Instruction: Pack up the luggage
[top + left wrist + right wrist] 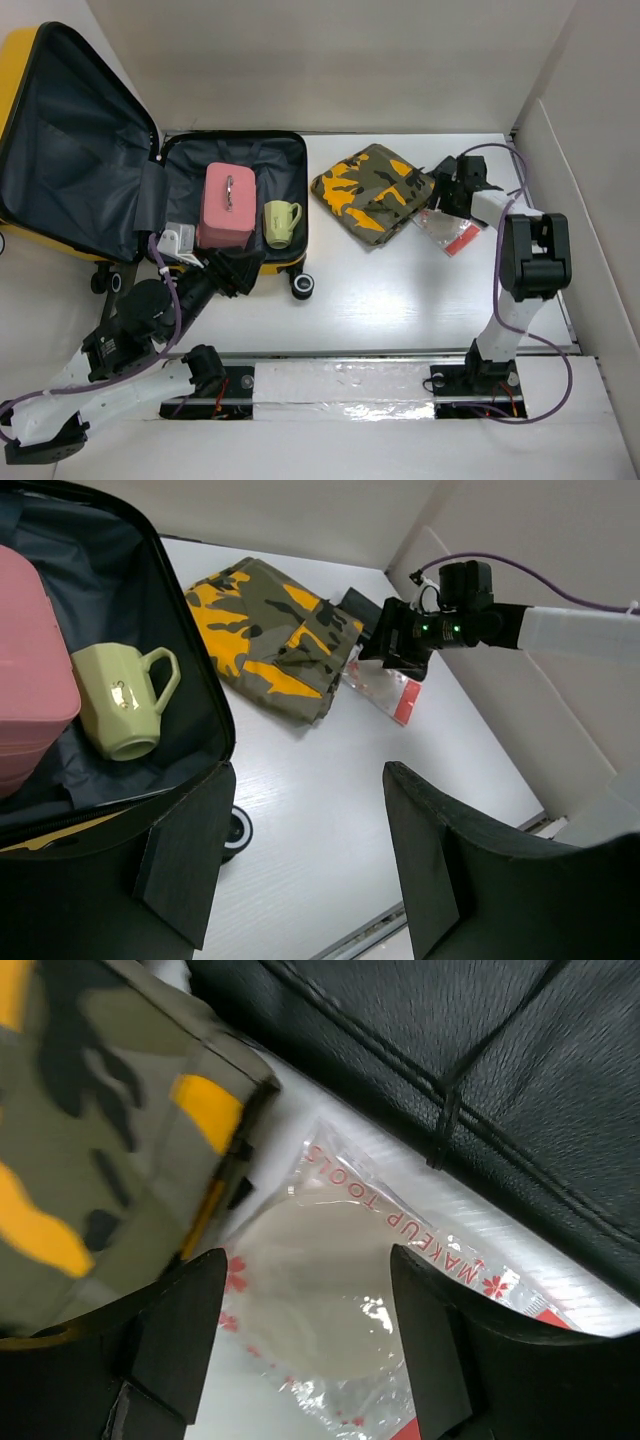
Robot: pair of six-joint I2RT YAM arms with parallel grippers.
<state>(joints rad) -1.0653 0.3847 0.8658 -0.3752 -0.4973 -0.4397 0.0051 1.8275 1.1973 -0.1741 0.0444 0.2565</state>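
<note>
1. Left pincer (300, 805) spread, empty, hovers beside luggage (70, 130) rim.
2. Right pincer (305, 1270) spread over makeup packet (330, 1320) by camouflage pouch (372, 190), likely lining up a grab.
3. Open luggage lies on table (400, 290), left side, ready for items.

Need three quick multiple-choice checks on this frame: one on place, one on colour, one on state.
1. The mug sits: A) on the floor B) in the suitcase C) in a tool.
2. Print on the clear packet: A) red B) blue C) green.
3. The right tool is: A) shut on the mug B) shut, empty C) open.
Answers: 1 B, it lies inside beside the pink case; 2 A, red lettering shows; 3 C, jaws stand apart over the packet.
</note>
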